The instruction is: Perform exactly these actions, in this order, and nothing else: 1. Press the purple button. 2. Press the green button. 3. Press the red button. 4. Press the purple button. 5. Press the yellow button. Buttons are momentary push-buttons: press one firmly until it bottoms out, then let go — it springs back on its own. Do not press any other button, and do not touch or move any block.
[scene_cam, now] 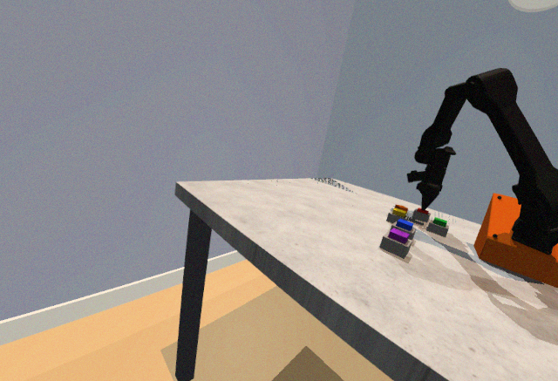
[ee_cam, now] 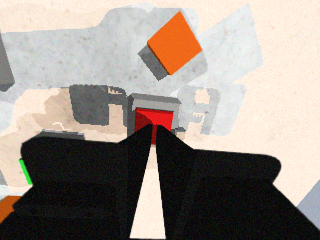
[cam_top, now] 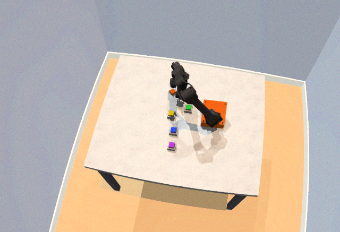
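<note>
My gripper (scene_cam: pixel 426 204) (ee_cam: pixel 154 129) is shut and empty, pointing straight down with its tips at the top of the red button (scene_cam: pixel 422 210) (ee_cam: pixel 156 118). I cannot tell how far the cap is pushed in. In the top view the arm covers the red cap. The green button (cam_top: pixel 188 106) (scene_cam: pixel 439 221) (ee_cam: pixel 23 171) sits just beside it, towards the arm's base. The yellow button (cam_top: pixel 171 112) (scene_cam: pixel 399 212), the blue button (cam_top: pixel 173 129) (scene_cam: pixel 404 224) and the purple button (cam_top: pixel 171 144) (scene_cam: pixel 398 234) stand in a row towards the table's front.
A small orange block (cam_top: pixel 172 91) (scene_cam: pixel 401 207) (ee_cam: pixel 172 42) lies just beyond the red button, apart from it. The arm's orange base (cam_top: pixel 217 107) (scene_cam: pixel 500 233) stands to the right on the white table (cam_top: pixel 132 114) (scene_cam: pixel 315 233).
</note>
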